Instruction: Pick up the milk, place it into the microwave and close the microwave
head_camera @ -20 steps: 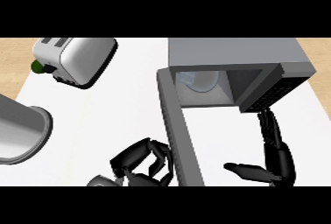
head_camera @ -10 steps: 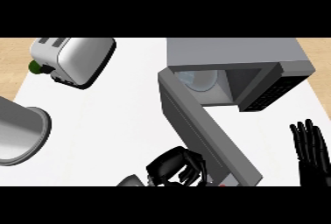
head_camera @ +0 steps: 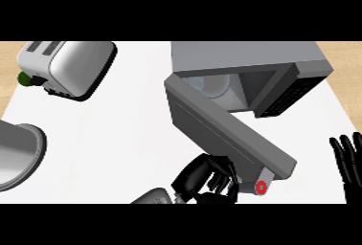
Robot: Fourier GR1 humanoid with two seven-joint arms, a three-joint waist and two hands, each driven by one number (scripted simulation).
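Observation:
The grey microwave [head_camera: 247, 60] stands at the back right with its door [head_camera: 226, 131] partly open, slanting down to the right. A pale object [head_camera: 210, 86], the milk as far as I can tell, shows inside the cavity behind the door. My left hand [head_camera: 205, 179] is at the bottom centre, its fingers curled against the door's outer face near the free end, where a small red ring [head_camera: 261, 187] shows. Beside the right edge my right hand [head_camera: 346, 160] is held with straight fingers pointing up, apart from the microwave and holding nothing.
A silver toaster [head_camera: 67, 67] lies at the back left with a small green object [head_camera: 27, 78] behind it. A large steel pot [head_camera: 14, 153] stands at the left edge. The white counter [head_camera: 120, 139] runs between them and the microwave.
The door has swung from wide open toward the microwave's front. My left hand followed it to the right. My right hand drew back from the microwave to the right edge, fingers straightened.

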